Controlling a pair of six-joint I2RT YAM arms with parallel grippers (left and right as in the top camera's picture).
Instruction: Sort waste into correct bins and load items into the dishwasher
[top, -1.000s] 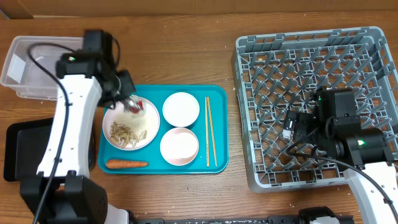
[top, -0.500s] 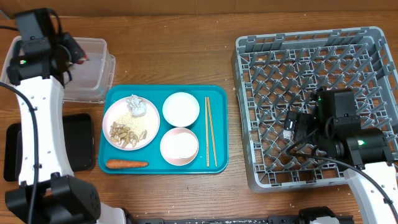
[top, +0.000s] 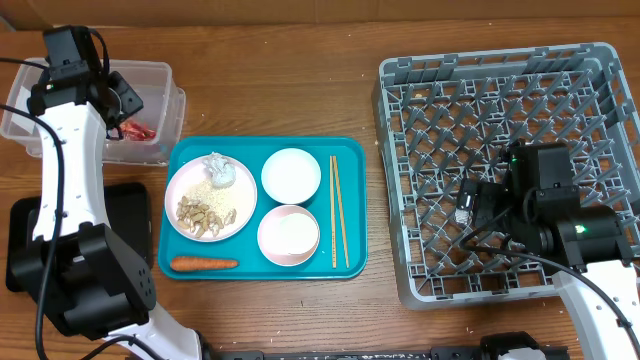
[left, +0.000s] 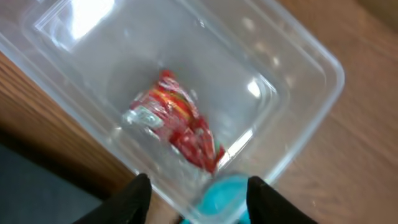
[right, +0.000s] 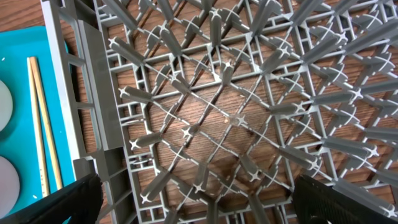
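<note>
**Left arm, release step**

1. Jaw state. The left gripper (left: 199, 202) has its jaws apart with nothing between them. The left wrist view shows both fingers (left: 138, 198) bare at the bottom edge.
2. Load position. The red-and-white wrapper (left: 177, 124) lies on the floor of the clear tub (left: 298, 81), below the fingers and apart from them. The overhead view shows it inside the tub near the front wall.
3. Judged stage. The wrapper is sorted, and the release is complete or nearly so.
4. Recommended procedure.
   - Hold the jaws apart.
   - Raise the wrist straight up until the fingers stand above the tub rim.
   - Only then travel sideways. A low sideways move risks catching the thin wall and shifting the tub.
   - Check that no wrapper corner clings to a finger.

**Right arm**

The right gripper (right: 199, 202) has its jaws wide apart and empty. It hangs over the grey dish rack (top: 400, 270).

**Remaining work**

On the teal tray (top: 350, 150), the plate (top: 243, 185) carries the white wad (top: 218, 172), rice (top: 212, 195) and food scraps (top: 200, 217). The carrot (top: 203, 264), two bowls (top: 291, 175) and chopsticks (top: 339, 212) lie beside the plate. The black tray (top: 125, 215) appears to hold nothing, though the arm hides part of it.
</note>
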